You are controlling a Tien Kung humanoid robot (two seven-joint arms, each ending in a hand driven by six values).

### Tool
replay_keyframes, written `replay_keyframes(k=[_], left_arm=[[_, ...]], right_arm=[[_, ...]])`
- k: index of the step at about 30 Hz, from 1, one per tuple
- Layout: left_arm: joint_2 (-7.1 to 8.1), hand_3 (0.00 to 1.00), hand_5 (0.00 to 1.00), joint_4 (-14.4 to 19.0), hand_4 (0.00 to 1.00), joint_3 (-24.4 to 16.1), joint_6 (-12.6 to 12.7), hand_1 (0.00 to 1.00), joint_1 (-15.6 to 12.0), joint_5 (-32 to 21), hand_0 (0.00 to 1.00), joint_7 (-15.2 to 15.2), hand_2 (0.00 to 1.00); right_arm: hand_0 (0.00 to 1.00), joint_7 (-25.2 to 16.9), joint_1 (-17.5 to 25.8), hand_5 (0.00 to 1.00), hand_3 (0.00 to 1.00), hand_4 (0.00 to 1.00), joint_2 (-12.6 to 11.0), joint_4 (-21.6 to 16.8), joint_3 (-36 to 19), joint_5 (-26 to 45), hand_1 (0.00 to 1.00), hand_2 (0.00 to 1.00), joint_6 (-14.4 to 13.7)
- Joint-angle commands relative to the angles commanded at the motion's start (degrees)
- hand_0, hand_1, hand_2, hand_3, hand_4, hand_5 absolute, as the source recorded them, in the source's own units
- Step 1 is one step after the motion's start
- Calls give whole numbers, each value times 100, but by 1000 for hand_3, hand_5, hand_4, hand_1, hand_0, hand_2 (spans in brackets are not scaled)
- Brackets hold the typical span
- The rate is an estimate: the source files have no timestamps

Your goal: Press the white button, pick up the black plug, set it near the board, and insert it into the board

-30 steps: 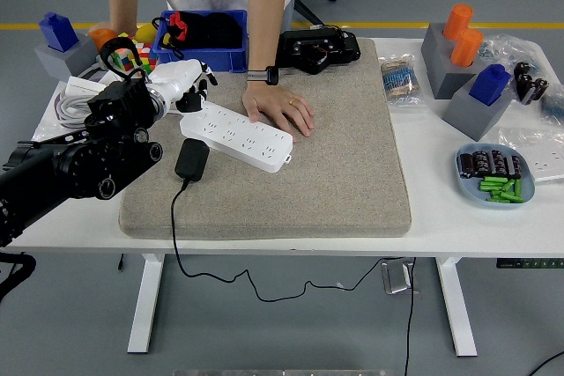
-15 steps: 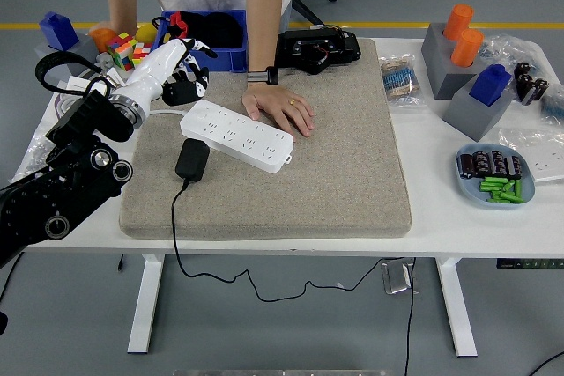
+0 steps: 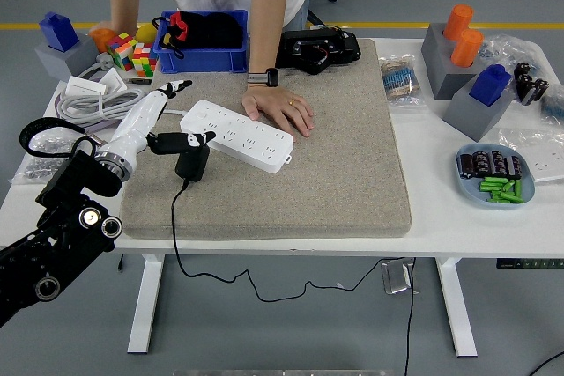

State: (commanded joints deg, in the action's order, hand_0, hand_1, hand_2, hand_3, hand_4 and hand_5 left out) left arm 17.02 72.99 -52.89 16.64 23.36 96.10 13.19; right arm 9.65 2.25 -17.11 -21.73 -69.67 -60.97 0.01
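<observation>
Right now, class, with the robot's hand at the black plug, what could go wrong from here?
1. The left hand has fingers over only the top edge of the black plug, so it may slip when lifted.
2. The plug's cable runs off the mat's near edge and could drag it back.
3. A person's hand rests against the white power strip, close to where the plug must go, so contact is possible.

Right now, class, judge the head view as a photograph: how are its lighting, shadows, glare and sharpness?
Head view: the light is even and soft, with no harsh glare on the white table; only faint shadows lie beside the power strip and black plug on the grey mat; the scene is sharp throughout, and the left hand shows only slight softness.
</observation>
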Motion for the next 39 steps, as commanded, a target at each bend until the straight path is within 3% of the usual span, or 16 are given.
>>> replay_keyframes(k=[4, 5, 10, 11, 16, 17, 18, 28, 29, 34, 35, 39], left_arm=[[-126, 998, 687, -119, 998, -46, 54, 998, -142, 198, 932, 164, 998], [-155, 998, 593, -153, 998, -53, 61, 997, -155, 247, 923, 216, 998], [-214, 998, 593, -302, 998, 96, 147, 997, -145, 607, 923, 440, 998], [-231, 998, 491, -347, 998, 127, 145, 979, -143, 681, 910, 488, 998], [-272, 998, 491, -492, 998, 250, 215, 979, -111, 1124, 910, 681, 998], [-276, 991, 402, -512, 998, 276, 232, 961, -101, 1171, 899, 701, 984], [-280, 991, 402, -545, 998, 331, 257, 961, -83, 1226, 899, 731, 984], [-380, 975, 369, -809, 998, 660, 338, 933, 75, 1402, 869, 796, 971], [-388, 931, 290, -846, 982, 684, 351, 905, 104, 1395, 841, 793, 931], [-399, 931, 290, -1025, 982, 836, 367, 905, 259, 1388, 841, 826, 931], [-403, 898, 226, -1056, 952, 857, 361, 857, 282, 1378, 800, 839, 893], [-443, 898, 226, -1184, 952, 927, 329, 857, 344, 1359, 800, 904, 893]], right_arm=[[769, 0, -6, 436, 618, 665, -12, -2, 43, 6, 678, 659, 3], [769, -1, -8, 435, 617, 666, -12, -2, 45, 7, 678, 658, 1], [769, -2, -17, 435, 617, 666, -14, -3, 69, 14, 678, 658, 2], [769, -2, -20, 436, 617, 666, -17, -5, 74, 16, 679, 659, 2], [769, -1, -12, 436, 617, 666, -27, -5, 103, 19, 679, 659, 2], [769, -1, -10, 435, 618, 666, -28, -3, 106, 18, 678, 659, 2], [769, -3, -4, 435, 618, 666, -26, -3, 107, 22, 678, 659, 1], [769, -7, 13, 436, 617, 666, -14, -10, 119, 26, 678, 659, 2], [769, -5, 14, 436, 617, 667, -9, -8, 109, 23, 679, 659, 1], [769, -5, 19, 436, 617, 667, 1, -4, 86, 17, 679, 659, -1], [769, -5, 19, 434, 616, 666, 1, -6, 82, 18, 679, 659, 0], [769, -4, 23, 434, 616, 666, 12, -2, 75, 16, 679, 659, 0]])
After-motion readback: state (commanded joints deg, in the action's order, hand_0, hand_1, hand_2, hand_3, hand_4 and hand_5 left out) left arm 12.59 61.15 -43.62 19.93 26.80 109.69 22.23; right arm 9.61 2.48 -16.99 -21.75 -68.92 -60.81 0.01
